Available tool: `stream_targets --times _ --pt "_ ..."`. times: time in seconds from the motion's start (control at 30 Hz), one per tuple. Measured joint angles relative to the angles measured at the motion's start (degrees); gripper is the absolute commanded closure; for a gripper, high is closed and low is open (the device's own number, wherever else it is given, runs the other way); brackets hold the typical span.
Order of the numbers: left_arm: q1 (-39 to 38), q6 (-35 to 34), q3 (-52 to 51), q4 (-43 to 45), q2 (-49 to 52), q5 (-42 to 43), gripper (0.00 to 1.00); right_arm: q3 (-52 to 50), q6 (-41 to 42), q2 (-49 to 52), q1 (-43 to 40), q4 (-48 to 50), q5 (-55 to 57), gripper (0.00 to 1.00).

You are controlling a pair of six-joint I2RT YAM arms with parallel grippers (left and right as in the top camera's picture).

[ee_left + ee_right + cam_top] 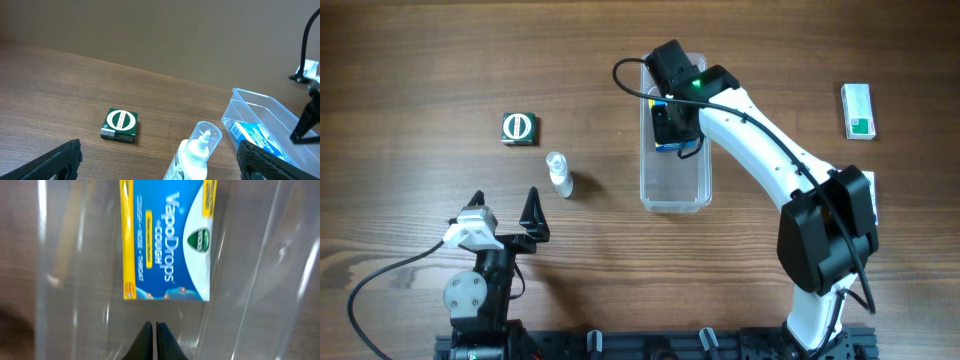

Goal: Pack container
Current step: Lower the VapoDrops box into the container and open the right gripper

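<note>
The container [675, 196] is a long clear plastic tub at the table's centre; it also shows in the left wrist view [265, 107] and the right wrist view [60, 255]. A blue VapoDrops box [165, 240] lies flat inside its far half [666, 143] [255, 137]. My right gripper [155, 330] is shut and empty, over the tub's inside just short of the blue box [675, 135]. My left gripper [505, 205] is open and empty at the near left [155, 167], apart from the tub.
A small clear-capped white bottle [559, 175] [197, 152] stands just ahead of the left gripper. A green box with a white oval [519, 129] [120, 125] lies further left. A white and green box [858, 110] lies at the far right.
</note>
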Motion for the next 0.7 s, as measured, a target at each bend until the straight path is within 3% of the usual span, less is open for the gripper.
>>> stream_targets --times 0.3,0.7 --pt "0.0 0.0 0.0 0.0 0.0 0.0 0.00 -9.6 0.3 0.0 0.0 8.1 -0.9 0.96" --pt "0.0 0.0 0.0 0.0 0.0 0.0 0.00 -10.0 0.7 0.0 0.0 10.0 -1.1 0.96"
